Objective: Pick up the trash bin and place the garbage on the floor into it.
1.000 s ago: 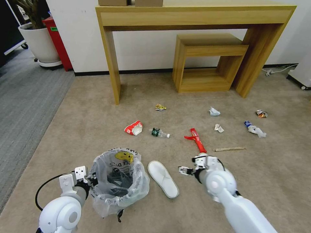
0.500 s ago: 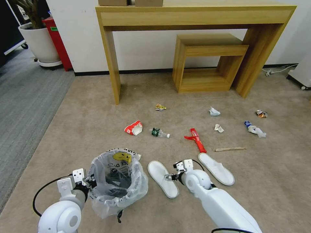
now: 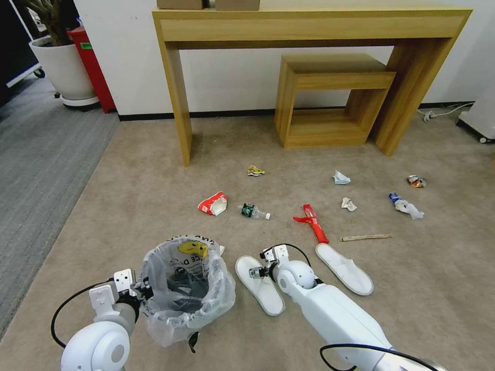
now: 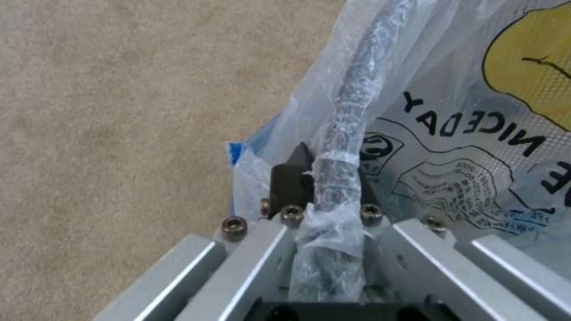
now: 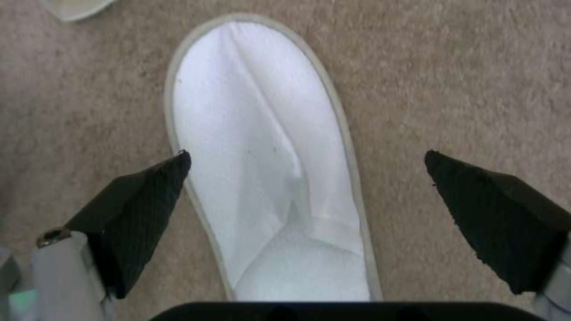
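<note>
The trash bin point(image 3: 185, 288), dark and lined with a clear bag point(image 4: 476, 133), stands on the carpet at near left. My left gripper point(image 3: 136, 291) is shut on its rim point(image 4: 351, 98). Hovering over a white slipper point(image 3: 260, 286) point(image 5: 267, 156), my right gripper point(image 3: 256, 272) point(image 5: 306, 154) is open, one finger point(image 5: 142, 209) on each side of it and apart from it. A second slipper point(image 3: 344, 268) lies to the right. Farther off lie a red wrapper point(image 3: 312, 221), wooden stick point(image 3: 365, 237), bottle point(image 3: 253, 211), red-white cup point(image 3: 213, 203), blue-white plastic wrapper, can point(image 3: 415, 181) and crumpled papers point(image 3: 341, 178).
A tall wooden console table point(image 3: 309, 23) with a smaller table point(image 3: 330, 98) under it stands against the far wall. A potted plant point(image 3: 62, 67) and a red bin point(image 3: 93, 67) are at the far left. Grey carpet point(image 3: 36, 170) borders the beige floor.
My right arm has swung left from beside the red wrapper to above the near slipper, uncovering the second slipper. The left gripper still holds the bin, which has barely shifted.
</note>
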You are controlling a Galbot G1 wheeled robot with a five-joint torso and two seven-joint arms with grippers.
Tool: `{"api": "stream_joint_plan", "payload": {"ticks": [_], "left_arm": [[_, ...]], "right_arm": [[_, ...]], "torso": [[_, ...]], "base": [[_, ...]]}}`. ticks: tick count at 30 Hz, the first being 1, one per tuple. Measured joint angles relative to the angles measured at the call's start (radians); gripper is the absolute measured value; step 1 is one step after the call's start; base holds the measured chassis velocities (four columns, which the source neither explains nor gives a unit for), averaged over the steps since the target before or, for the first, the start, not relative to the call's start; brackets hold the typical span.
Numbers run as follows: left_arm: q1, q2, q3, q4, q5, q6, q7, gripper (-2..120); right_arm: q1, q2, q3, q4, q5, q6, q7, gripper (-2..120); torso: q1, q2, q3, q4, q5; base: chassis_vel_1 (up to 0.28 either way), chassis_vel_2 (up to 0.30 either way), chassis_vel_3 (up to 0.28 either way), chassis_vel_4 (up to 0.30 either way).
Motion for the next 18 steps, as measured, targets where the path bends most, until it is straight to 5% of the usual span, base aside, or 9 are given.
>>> {"api": "stream_joint_plan", "payload": {"ticks": [8, 18], "left_arm": [[0.002, 0.001, 0.000, -0.006, -0.002, -0.004, 0.000, 1], [-0.003, 0.004, 0.007, -0.015, -0.013, -0.007, 0.002, 1]], "right_arm": [[-0.003, 0.017, -0.018, -0.046, -0.027, 0.027, -0.006, 93], [0.009, 0.039, -0.060, -0.097, -0.049, 0.074, -0.017, 54]], "torso": [[0.000, 0.000, 0.000, 0.0000, 0.0001], [0.000, 0.000, 0.000, 0.0000, 0.0001]], "base": [[0.000, 0.000, 0.000, 0.000], [0.000, 0.000, 0.000, 0.000]]}}
